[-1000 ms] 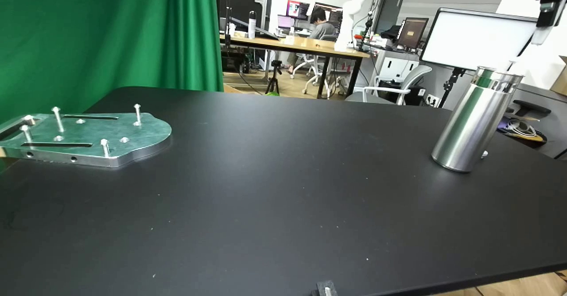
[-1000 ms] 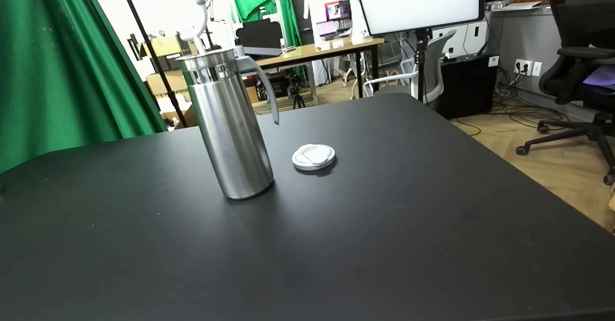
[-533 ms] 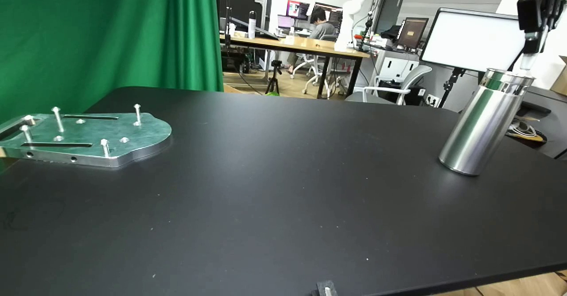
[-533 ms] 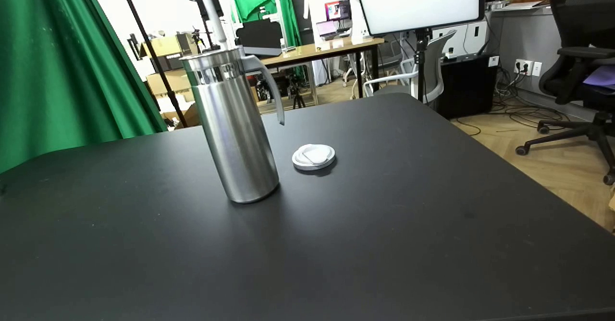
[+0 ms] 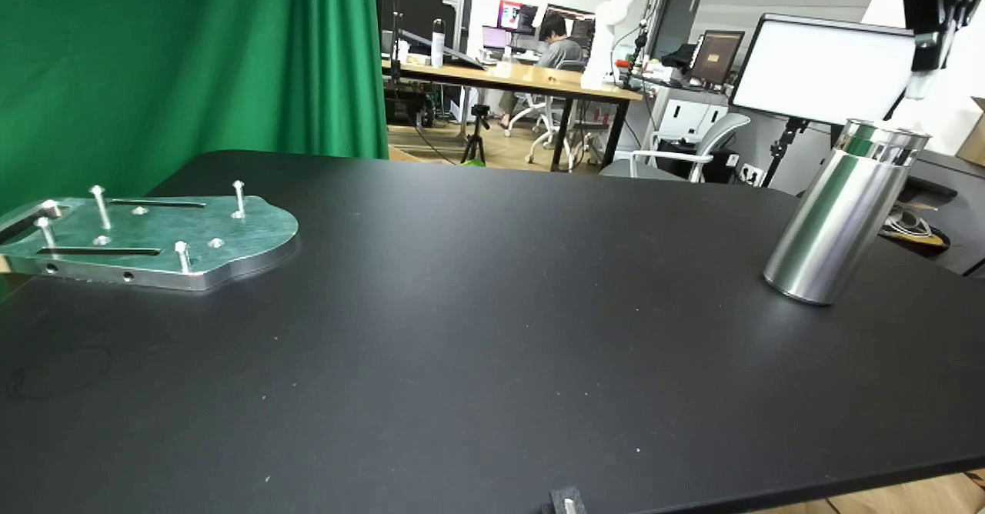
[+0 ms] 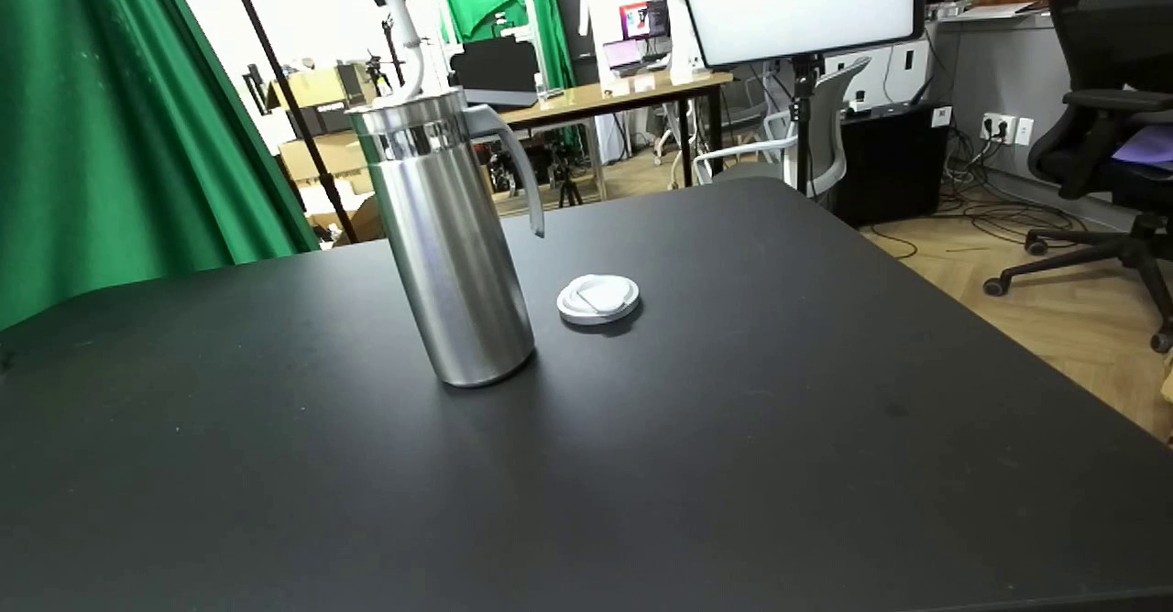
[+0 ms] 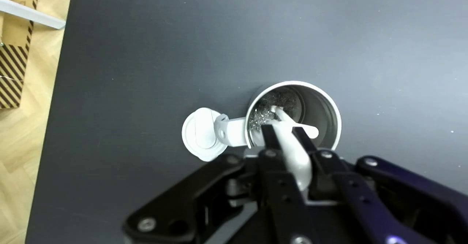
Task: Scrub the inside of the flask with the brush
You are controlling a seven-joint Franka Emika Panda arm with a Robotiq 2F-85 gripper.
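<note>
The flask, a shiny steel cylinder (image 5: 839,218), stands upright on the black table. In an exterior view its body (image 6: 454,259) and curved handle show. In the wrist view I look into its open mouth, with the inner wall (image 7: 320,107) visible. My gripper (image 7: 282,129) is shut on the white handle of the brush (image 7: 292,151), above the mouth. The brush also shows in both exterior views (image 5: 920,85) (image 6: 403,35). Its lower part reaches down into the flask, and its far end is hidden by the wall in the exterior views. The gripper (image 5: 933,48) is partly cut off at the frame edge.
A white round lid (image 6: 597,299) lies on the table beside the flask, on the handle side; it also shows in the wrist view (image 7: 193,136). A greenish metal plate with upright pegs (image 5: 165,229) lies at the left edge of the table in one exterior view. A bright panel (image 5: 831,75) stands behind.
The gripper and brush first went down, the brush sinking deeper into the flask, and then rose a little. The flask slid slightly to the right in both exterior views, then stayed nearly still.
</note>
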